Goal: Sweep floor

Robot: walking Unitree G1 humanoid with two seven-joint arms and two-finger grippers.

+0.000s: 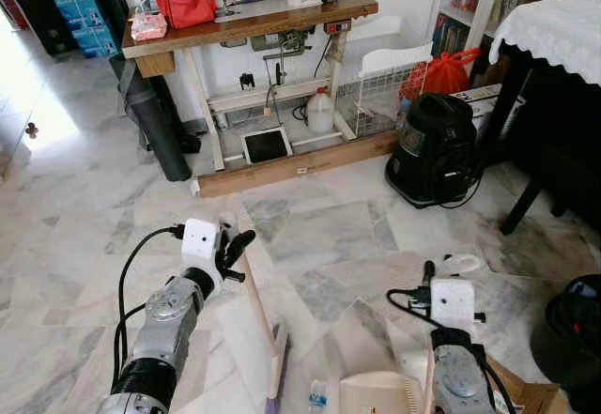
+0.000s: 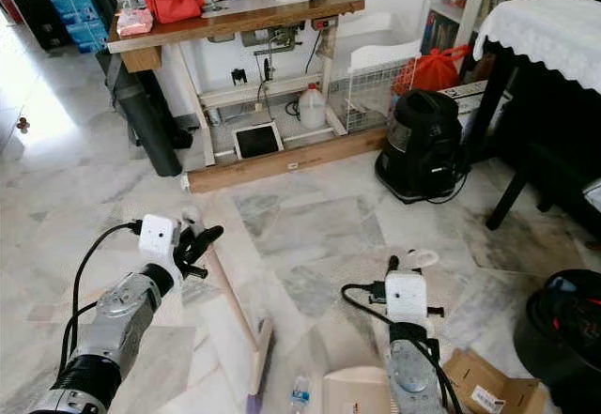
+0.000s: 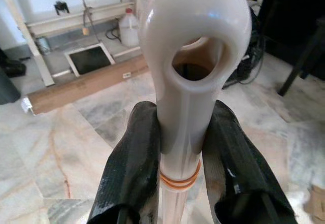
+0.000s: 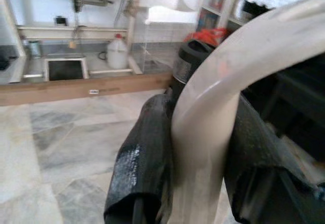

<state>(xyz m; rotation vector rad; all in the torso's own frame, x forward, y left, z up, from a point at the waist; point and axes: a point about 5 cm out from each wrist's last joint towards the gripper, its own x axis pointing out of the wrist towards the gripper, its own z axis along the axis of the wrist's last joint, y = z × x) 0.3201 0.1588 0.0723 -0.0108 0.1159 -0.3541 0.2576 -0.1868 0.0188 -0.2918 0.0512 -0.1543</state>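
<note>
Left wrist view: left gripper (image 3: 180, 148) clamped on the broom handle (image 3: 188, 71) just under its hanging loop. Probably light, stiff, smooth plastic, so likely slippery; better held lower. Right gripper (image 4: 200, 148) clamped on the dustpan handle (image 4: 223, 92). Broom head (image 1: 277, 362) resting on the floor (image 1: 329, 226).

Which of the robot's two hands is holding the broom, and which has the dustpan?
The left gripper clamps the broom by its long stick with the bristles on the floor. The right gripper holds the cream dustpan.

Cream broom (image 1: 255, 306), grey-veined marble floor (image 1: 319, 226).
</note>
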